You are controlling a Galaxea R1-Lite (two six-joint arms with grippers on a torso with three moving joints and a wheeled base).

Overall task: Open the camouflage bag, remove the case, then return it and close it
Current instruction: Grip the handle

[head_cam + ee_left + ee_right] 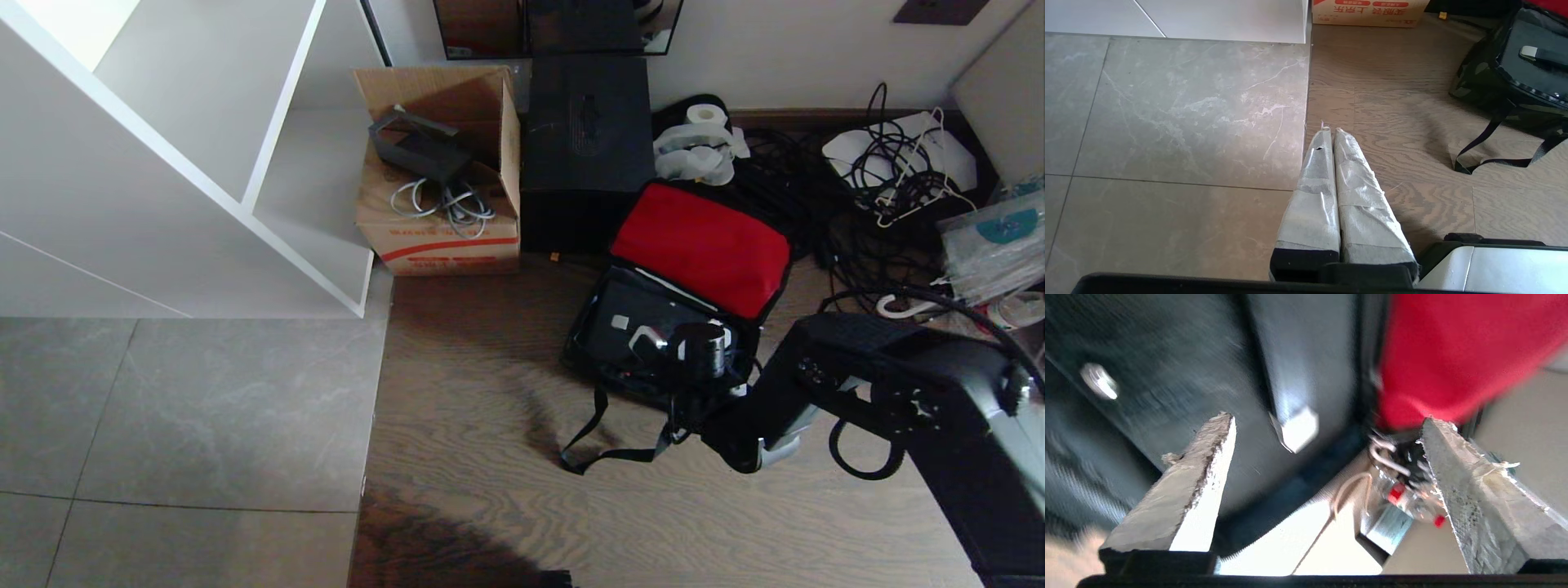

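Camo bag (645,384) w/ red lining (702,249); black case (633,322); brown carton (445,229), red print.

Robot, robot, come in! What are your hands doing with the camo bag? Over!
Right gripper open, empty, over case. Left gripper shut, parked over floor. Bag open, case inside. Nothing blocking.

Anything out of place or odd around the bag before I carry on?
Nothing damaged or spilled. The camouflage bag lies open, red-lined lid flipped back, the case inside. Its black strap trails loose across the wood floor toward the right end effector, whose fingers are spread; it could snag. Left end effector is shut, parked.
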